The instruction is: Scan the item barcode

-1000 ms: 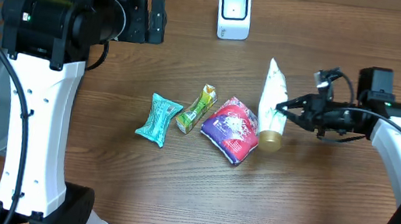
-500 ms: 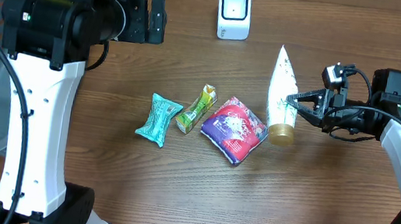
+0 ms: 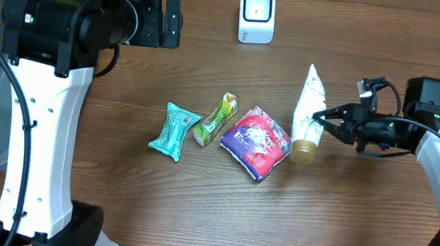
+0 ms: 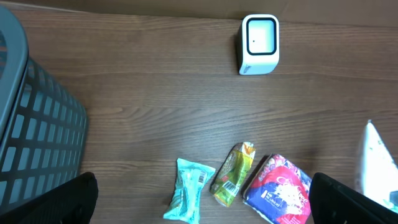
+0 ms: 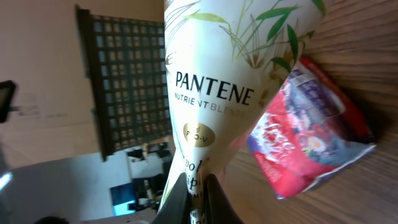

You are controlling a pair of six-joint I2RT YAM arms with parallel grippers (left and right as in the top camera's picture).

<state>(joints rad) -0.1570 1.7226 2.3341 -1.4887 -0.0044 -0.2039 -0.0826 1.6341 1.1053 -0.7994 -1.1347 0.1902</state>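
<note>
Right gripper point(image 3: 317, 118) pinched shut on the tube point(image 3: 309, 97), which looked light, soft, slippery; a hold nearer its stiff cap point(image 3: 303, 153) seemed steadier. Left gripper point(image 3: 163, 22) gaped wide, empty

Count, items on worktop point(image 3: 191, 205):
- white tube point(image 3: 308, 109): 1
- teal packet point(image 3: 174, 130): 1
- green packet point(image 3: 216, 119): 1
- red-purple pouch point(image 3: 258, 141): 1
- white scanner point(image 3: 257, 13): 1

Packets and pouch together: 3.
Beside the worktop, slatted basket point(image 4: 37, 124): 1.
</note>
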